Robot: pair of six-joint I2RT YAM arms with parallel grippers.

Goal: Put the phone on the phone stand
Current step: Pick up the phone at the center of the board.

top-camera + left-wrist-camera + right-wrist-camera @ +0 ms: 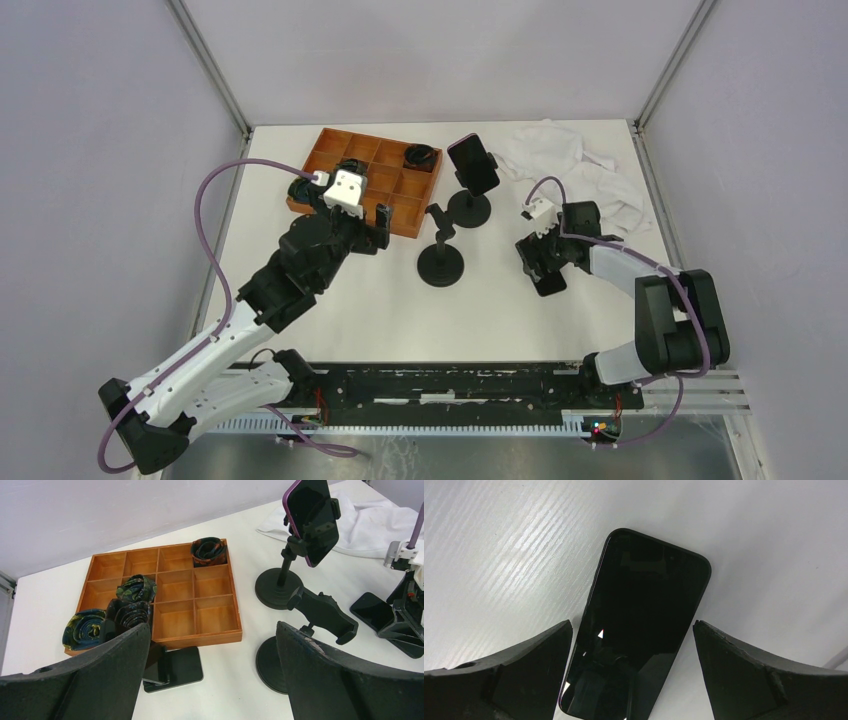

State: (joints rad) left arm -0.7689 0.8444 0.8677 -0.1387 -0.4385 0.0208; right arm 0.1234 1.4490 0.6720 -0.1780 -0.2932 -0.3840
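Phones first, from the top camera: the flat black smartphone (550, 284) that you want lies on the white table (400, 310), right of centre, directly under the right gripper (543, 262). The empty black phone stand with the round base (441, 262) is to its left, between the two arms, near but apart. The left gripper (366, 230) hangs at the near edge of the brown wooden compartment tray (372, 138), so the right arm is clearly the nearer one.

From the left wrist camera you see the left jaws spread wide with nothing between them. Beyond them the clamp of the empty stand is tilted, and behind it a second black stand (277, 587) carries a phone in a purple case (312, 517).

From the right wrist camera the right jaws are fully apart and touch nothing. The smartphone lies flat between the fingers (499, 675), its long axis running away from the camera and leaning slightly right. I judge that you should close across its narrow width, then carry it left.
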